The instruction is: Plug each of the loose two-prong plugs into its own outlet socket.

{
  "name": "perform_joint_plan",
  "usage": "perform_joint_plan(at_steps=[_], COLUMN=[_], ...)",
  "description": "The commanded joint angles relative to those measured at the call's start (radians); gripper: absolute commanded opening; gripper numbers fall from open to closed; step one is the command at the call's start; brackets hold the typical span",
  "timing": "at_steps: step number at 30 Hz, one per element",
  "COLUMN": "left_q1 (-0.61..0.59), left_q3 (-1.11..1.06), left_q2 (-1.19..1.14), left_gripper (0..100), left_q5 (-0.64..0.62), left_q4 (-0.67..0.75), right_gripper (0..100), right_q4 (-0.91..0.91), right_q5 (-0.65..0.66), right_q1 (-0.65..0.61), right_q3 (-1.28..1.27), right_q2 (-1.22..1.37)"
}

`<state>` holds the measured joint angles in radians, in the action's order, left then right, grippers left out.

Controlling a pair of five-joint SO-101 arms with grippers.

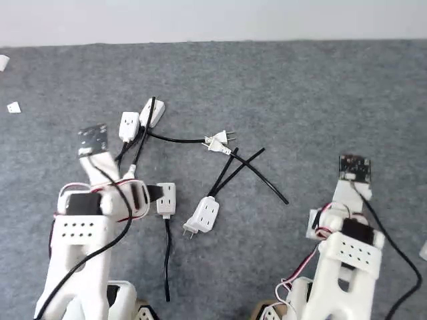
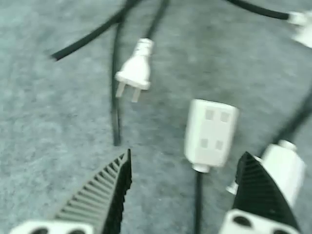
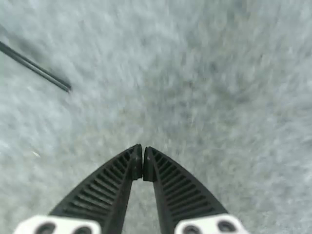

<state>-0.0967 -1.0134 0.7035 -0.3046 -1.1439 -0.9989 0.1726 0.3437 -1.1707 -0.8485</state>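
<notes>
Both end effectors hold nothing: the left end effector, released, faces a socket near a loose plug, likely choosing a grab; the right end effector, clenched, hangs aside over the surface.

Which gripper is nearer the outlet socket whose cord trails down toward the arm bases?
Left. The left gripper, open, is right beside that outlet socket. The right gripper, shut, sits far off to the socket's other side over bare carpet.
</notes>
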Motion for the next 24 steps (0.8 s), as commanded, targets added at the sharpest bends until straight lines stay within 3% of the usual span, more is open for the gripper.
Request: perform_joint_plan(at_steps=[1, 9, 16, 24], left_q1=[-0.072, -0.253, -0.275, -0.313], left_q3=[-0.068, -0.147, -0.231, -0.232], left_q2=[0.028, 0.028, 0.032, 0.032], left_gripper=[32, 32, 32, 32], left_q5=[0.008, 0.008, 0.008, 0.008], left_q4=[0.118, 0.295, 0.465, 0.496], right_gripper=[1.2, 4.5, 5.4, 5.4], right_q4=[-0.084, -0.216, -0.179, -0.077], right_q5=[-0.040, -0.132, -0.017, 0.020], right_q1=[-0.064, -0.312, -0.484, -0.524], right_q3=[0.198, 0.554, 0.839, 1.010], right_q2=[-0.012, 0.219, 0.627, 0.970])
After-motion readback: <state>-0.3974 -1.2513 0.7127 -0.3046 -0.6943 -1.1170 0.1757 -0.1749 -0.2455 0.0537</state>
